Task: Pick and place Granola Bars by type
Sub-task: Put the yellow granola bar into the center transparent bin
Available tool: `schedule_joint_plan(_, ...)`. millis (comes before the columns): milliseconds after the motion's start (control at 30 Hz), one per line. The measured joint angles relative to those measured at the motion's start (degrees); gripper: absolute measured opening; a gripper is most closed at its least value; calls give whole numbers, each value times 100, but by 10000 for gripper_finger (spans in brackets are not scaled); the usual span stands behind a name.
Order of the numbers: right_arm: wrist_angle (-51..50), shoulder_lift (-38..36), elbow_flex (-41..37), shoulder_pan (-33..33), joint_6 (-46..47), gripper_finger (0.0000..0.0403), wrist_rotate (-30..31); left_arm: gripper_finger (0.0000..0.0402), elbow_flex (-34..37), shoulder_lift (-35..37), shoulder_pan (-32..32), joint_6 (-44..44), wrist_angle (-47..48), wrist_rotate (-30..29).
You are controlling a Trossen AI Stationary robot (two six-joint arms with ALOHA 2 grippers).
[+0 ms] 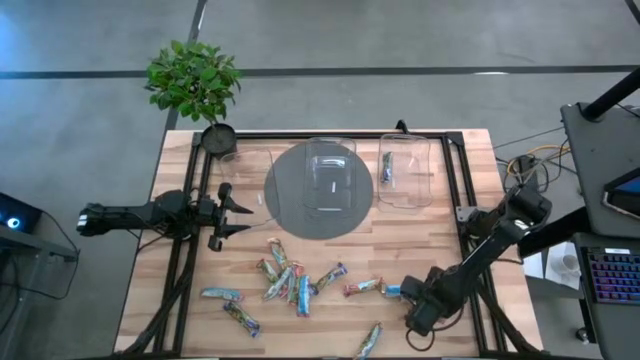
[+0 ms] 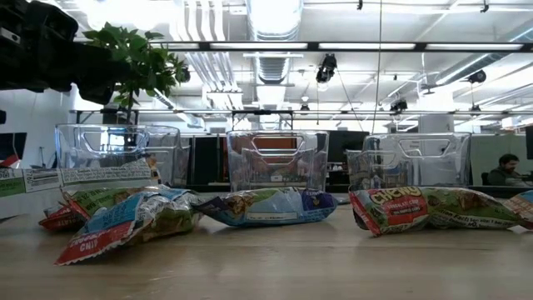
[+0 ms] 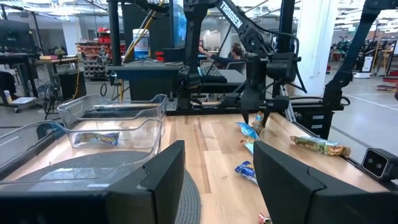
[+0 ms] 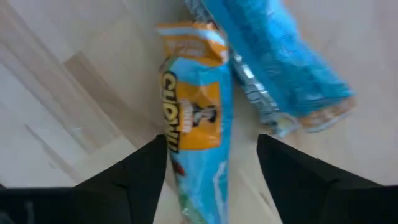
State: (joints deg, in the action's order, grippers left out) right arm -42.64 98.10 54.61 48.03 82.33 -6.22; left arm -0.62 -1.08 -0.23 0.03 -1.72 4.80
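Several granola bars [image 1: 290,280] in shiny wrappers lie scattered flat on the near half of the wooden table, and they show close up in the low view [image 2: 271,206]. One more bar [image 1: 386,167] lies inside the right clear bin. My right gripper [image 1: 408,295] points down at the table's near right, open. Its fingers stand on either side of a blue bar with an orange end [image 4: 196,118], and a second blue bar [image 4: 286,68] lies just beside it. My left gripper [image 1: 245,217] hovers open at the table's left, holding nothing.
Clear bins stand along the far side: one [image 1: 330,143] on a round grey mat [image 1: 285,205], another [image 1: 405,203] to its right. A potted plant [image 1: 195,80] sits at the far left corner. Black frame rails [image 1: 455,200] run along the table's sides.
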Motion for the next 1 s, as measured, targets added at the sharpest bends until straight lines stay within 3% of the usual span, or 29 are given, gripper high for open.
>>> schedule_joint_plan(100,21,-21,0,-32,258,183,-144,174,0,0,-2,-4,-2,2)
schedule_joint_plan(300,168,-624,37,-246,739,45,-19,174,0,0,-2,-4,0,0)
schedule_joint_plan(367,148,-922,107,-421,785,22,163,174,0,0,-2,-4,0,1)
schedule_joint_plan(533,93,-1775,393,-1280,689,27,1084,174,0,0,0,-6,0,0)
schedule_joint_plan(700,303,-2320,1056,-2999,-474,28,2322,174,0,0,-2,-7,2,0)
schedule_joint_plan(800,853,-2175,1429,-4316,-1611,29,2167,174,0,0,-1,-7,2,0)
schedule_joint_plan(900,1172,-1763,1809,-5482,-2472,29,1618,174,0,0,-1,-7,2,0)
schedule_joint_plan(1000,1148,-1155,2120,-6342,-2772,39,812,174,0,-3,-2,-145,-15,2)
